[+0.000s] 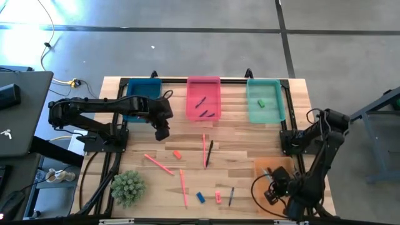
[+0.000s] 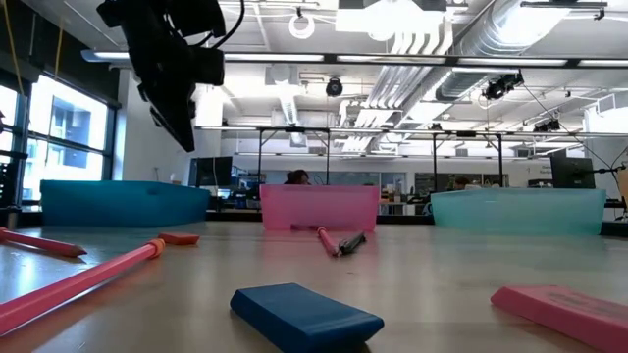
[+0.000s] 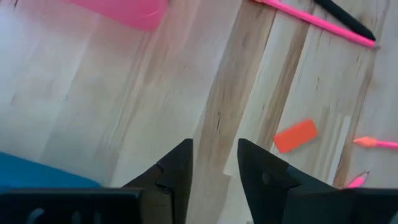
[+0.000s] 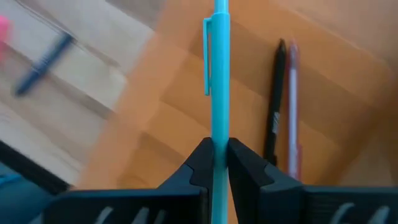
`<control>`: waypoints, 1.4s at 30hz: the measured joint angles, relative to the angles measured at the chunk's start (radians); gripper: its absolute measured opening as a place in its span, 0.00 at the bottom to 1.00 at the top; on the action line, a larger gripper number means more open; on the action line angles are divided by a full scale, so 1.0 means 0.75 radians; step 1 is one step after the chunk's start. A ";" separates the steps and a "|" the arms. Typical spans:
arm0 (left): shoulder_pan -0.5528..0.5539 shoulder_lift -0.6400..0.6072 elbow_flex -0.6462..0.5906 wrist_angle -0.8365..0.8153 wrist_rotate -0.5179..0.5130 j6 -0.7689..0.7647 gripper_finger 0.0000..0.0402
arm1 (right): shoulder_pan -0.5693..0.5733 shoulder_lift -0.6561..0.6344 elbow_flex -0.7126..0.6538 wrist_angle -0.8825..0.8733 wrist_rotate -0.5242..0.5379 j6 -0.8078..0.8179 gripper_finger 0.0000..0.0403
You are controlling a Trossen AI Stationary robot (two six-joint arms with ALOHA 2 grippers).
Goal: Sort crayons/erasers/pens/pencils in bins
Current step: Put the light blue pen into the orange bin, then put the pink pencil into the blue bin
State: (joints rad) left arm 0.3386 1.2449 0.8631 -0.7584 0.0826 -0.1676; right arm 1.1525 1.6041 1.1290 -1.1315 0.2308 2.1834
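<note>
Though I find no readable writing on anything, my right gripper (image 4: 216,163) hangs over the translucent orange plastic bin (image 1: 273,167) at the tabletop's (image 1: 237,140) near right corner, jaws clamped on a thin turquoise plastic pen (image 4: 219,81). A black pen (image 4: 276,99) and a reddish one (image 4: 293,106) lie inside it. My left gripper (image 3: 214,165) reaches out above bare wood beside the dark blue bin (image 1: 142,95), jaws apart and empty, near a small orange-red eraser block (image 3: 295,135).
</note>
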 joint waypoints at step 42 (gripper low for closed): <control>-0.406 0.000 0.000 -0.315 0.029 0.167 0.47 | -0.019 0.187 0.002 0.064 0.007 -0.035 0.24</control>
State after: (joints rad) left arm 0.0343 1.2449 0.8631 -0.9947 0.1045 -0.0427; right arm 1.1383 1.7446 1.1301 -1.0831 0.2357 2.1570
